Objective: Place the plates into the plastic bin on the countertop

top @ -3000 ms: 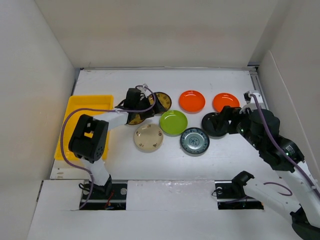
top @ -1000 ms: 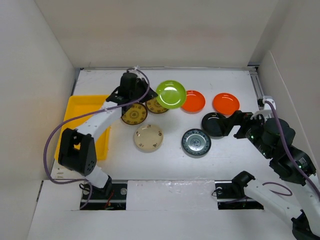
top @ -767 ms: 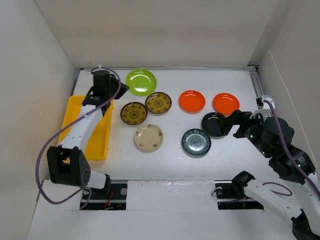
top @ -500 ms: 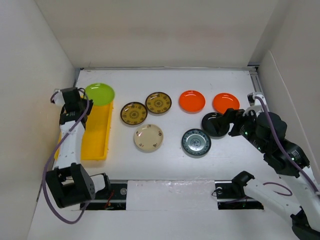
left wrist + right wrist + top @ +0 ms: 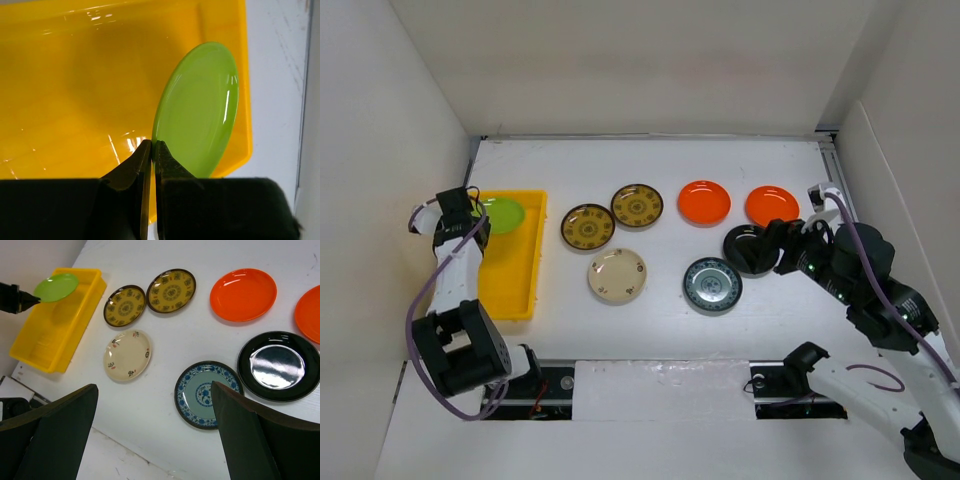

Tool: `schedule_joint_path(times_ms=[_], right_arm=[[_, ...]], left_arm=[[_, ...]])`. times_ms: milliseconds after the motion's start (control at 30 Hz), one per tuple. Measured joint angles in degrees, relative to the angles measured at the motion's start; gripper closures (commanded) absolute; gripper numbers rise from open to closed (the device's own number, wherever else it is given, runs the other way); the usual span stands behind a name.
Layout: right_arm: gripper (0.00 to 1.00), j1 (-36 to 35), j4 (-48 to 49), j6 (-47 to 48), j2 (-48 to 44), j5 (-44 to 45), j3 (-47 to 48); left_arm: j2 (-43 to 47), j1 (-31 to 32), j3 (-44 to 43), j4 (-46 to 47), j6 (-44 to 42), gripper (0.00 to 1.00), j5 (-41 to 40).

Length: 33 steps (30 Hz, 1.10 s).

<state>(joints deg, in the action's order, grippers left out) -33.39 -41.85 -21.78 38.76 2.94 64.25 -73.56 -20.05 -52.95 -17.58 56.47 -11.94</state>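
My left gripper (image 5: 152, 145) is shut on the rim of the lime green plate (image 5: 200, 110), which it holds tilted over the far end of the yellow plastic bin (image 5: 75, 75). From above, the green plate (image 5: 503, 213) sits over the bin (image 5: 510, 275) and nothing else shows in it. On the white countertop (image 5: 660, 320) lie two brown-gold plates (image 5: 587, 227) (image 5: 637, 206), a cream plate (image 5: 617, 276), two orange plates (image 5: 704, 202) (image 5: 772, 206), a black plate (image 5: 745, 250) and a grey-teal plate (image 5: 710, 283). My right gripper (image 5: 775, 243) hangs open above the black plate, holding nothing.
White walls (image 5: 410, 120) close in the counter on the left, back and right. The bin stands close to the left wall. A raised white ledge (image 5: 660, 375) runs along the near edge by the arm bases.
My left arm has lifted the green plate from among the middle plates and swung it leftwards to the bin's far end. The right arm has shifted slightly and stays open.
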Motion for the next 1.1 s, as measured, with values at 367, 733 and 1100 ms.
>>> schedule_joint_path(times_ms=[367,733,1100], right_arm=[[0.0,0.0,0.31,-0.04,-1.09,0.02,-0.02],[0.0,-0.04,0.37,-0.48,-1.64,0.0,-0.04],[0.0,-0.04,1.86,-0.48,-1.64,-0.04,-1.38]], left_arm=[[-7.17,0.81,0.0,4.04,-3.52,0.33,4.9],[3.56,12.61,-3.37,-0.09,-6.12,0.0,-2.43],[11.76,50.14,7.96,4.96,-8.07,0.0,2.89]])
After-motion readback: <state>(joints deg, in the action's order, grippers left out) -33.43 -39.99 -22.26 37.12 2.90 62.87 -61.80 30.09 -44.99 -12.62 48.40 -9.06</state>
